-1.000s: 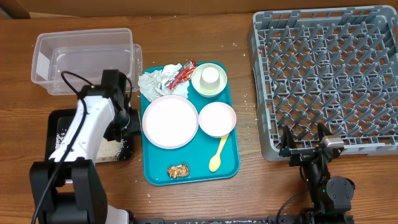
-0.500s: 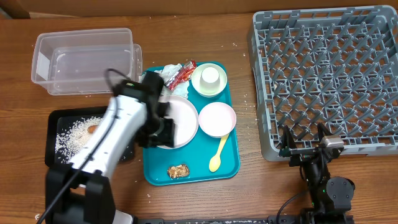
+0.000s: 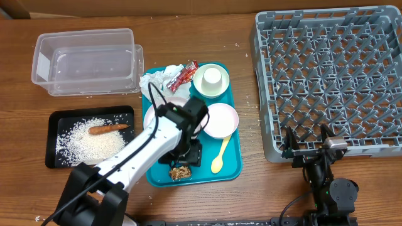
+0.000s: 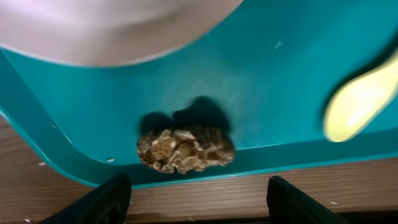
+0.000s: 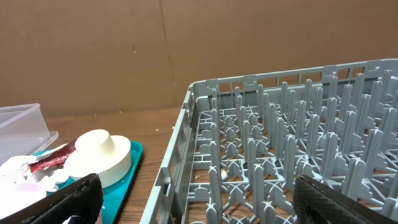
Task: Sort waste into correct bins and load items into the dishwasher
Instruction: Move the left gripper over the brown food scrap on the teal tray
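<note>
A brown crumbly food chunk [image 4: 185,150] lies on the teal tray [image 3: 229,166], close to the tray's 6 o'clock rim and touching nothing else. The left claw [image 4: 196,202] hangs directly over it, spread wide and empty; in the wrist view its two dark fingertips [image 4: 99,199] stand either side of the chunk, clear of it. At 3 o'clock from the chunk is the pale yellow spoon [image 3: 220,158], bowl end toward the tray's near rim. At 12 o'clock sits the large plate [image 3: 151,116], mostly hidden under the left arm. An empty whitish bowl [image 3: 221,119] is just beside the plate at its 3 o'clock. A second bowl [image 3: 200,86] at the tray's 1 o'clock corner holds a small white cup [image 3: 213,76], upturned. A crumpled white napkin [image 3: 157,80] and a red snack wrapper [image 3: 184,73] fill the 11 o'clock corner.

On the bench [image 3: 264,188], at 9 o'clock from the tray, the black tray [image 3: 51,141] holds white rice-like crumbs [image 3: 88,141] and an orange carrot-like stick [image 3: 107,129]. The clear tub [image 3: 85,34] stands at 12 o'clock from it. The grey dish rack [image 3: 333,75] is at 3 o'clock from the teal tray, with the right claw [image 3: 306,143] at its near edge, spread wide and empty.
</note>
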